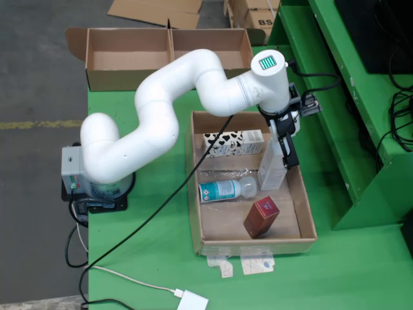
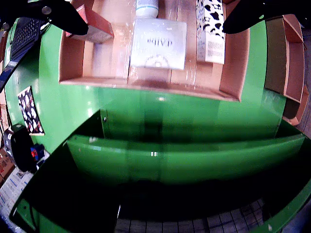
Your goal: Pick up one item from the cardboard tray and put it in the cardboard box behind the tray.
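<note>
A cardboard tray (image 1: 195, 194) on the green table holds a cow-pattern carton (image 1: 233, 142), a teal-labelled bottle (image 1: 222, 189), a dark red box (image 1: 261, 216) and a pale white box (image 1: 272, 169) standing upright. My gripper (image 1: 285, 147) hangs over the tray's right side, just above the white box. In the wrist view the gripper (image 2: 155, 26) is open: its dark fingertips (image 2: 68, 17) stand wide apart on either side of the white box (image 2: 159, 42), not touching it. The cow carton (image 2: 210, 29) and red box (image 2: 95, 26) flank it. The two-compartment cardboard box (image 1: 168, 55) stands behind the tray.
A green shelf frame (image 1: 361, 129) with cables runs along the table's right side in the fixed view. The arm's base (image 1: 97, 174) is at the table's left edge. A white cable crosses the table to a white adapter (image 1: 193, 301). Taped paper (image 1: 248, 263) lies before the tray.
</note>
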